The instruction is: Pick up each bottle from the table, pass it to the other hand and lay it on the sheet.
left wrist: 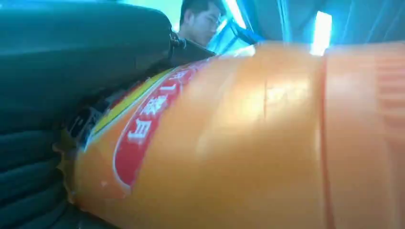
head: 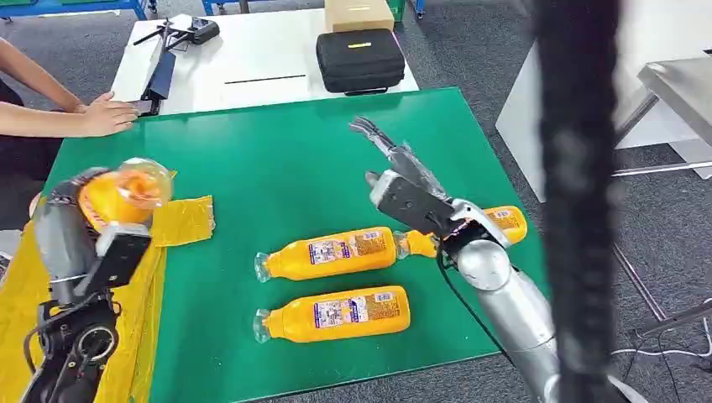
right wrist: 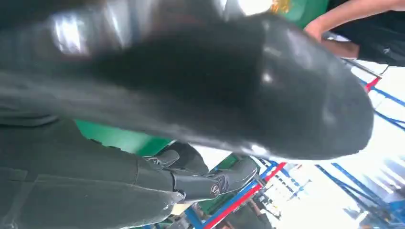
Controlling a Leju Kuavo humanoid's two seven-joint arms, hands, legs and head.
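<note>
My left hand holds an orange bottle raised over the yellow sheet at the table's left edge. In the left wrist view the bottle lies against the dark fingers. My right hand hovers open over the middle-right of the green table, fingers stretched forward, holding nothing; the right wrist view shows its thumb apart from the fingers. Two orange bottles lie on their sides near the front. A third bottle lies partly hidden behind my right forearm.
A person's hand rests on the table's far left corner. Behind stands a white table with a black case, a cardboard box and tools. A black blurred upright crosses the right foreground.
</note>
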